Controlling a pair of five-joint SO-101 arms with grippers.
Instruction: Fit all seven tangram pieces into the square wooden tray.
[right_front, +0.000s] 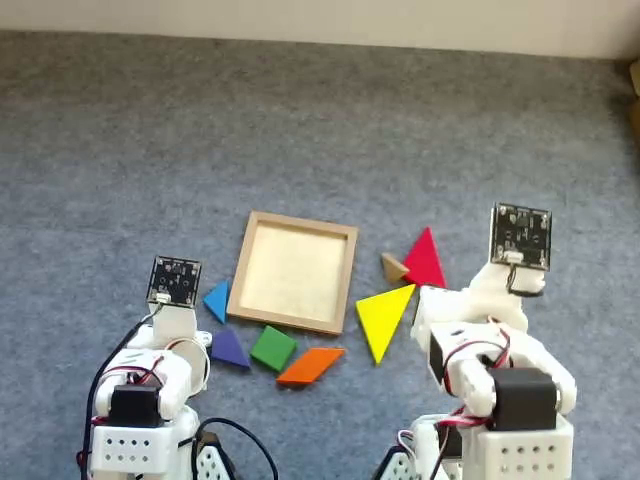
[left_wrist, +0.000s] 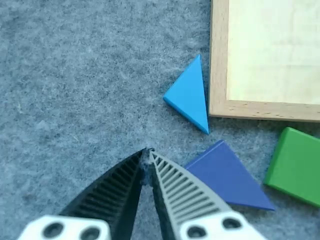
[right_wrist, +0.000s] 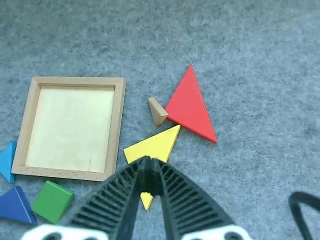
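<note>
1. left arm (right_front: 150, 375): 7 o'clock in high view, folded low, wrist aimed toward 12.
2. left gripper (left_wrist: 148, 154): jaws closed, tips touching.
3. right arm (right_front: 495, 350): 5 o'clock, wrist aimed toward 12.
4. right gripper (right_wrist: 149, 161): jaws closed, tips together.

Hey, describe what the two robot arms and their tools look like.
The left arm and right arm have white plastic shells, black motor blocks and thin red and black cables. Each wrist carries a square black circuit board. The left tool has ribbed, pointed fingers, one black, one pale grey; on the right tool both ribbed fingers look dark.
</note>
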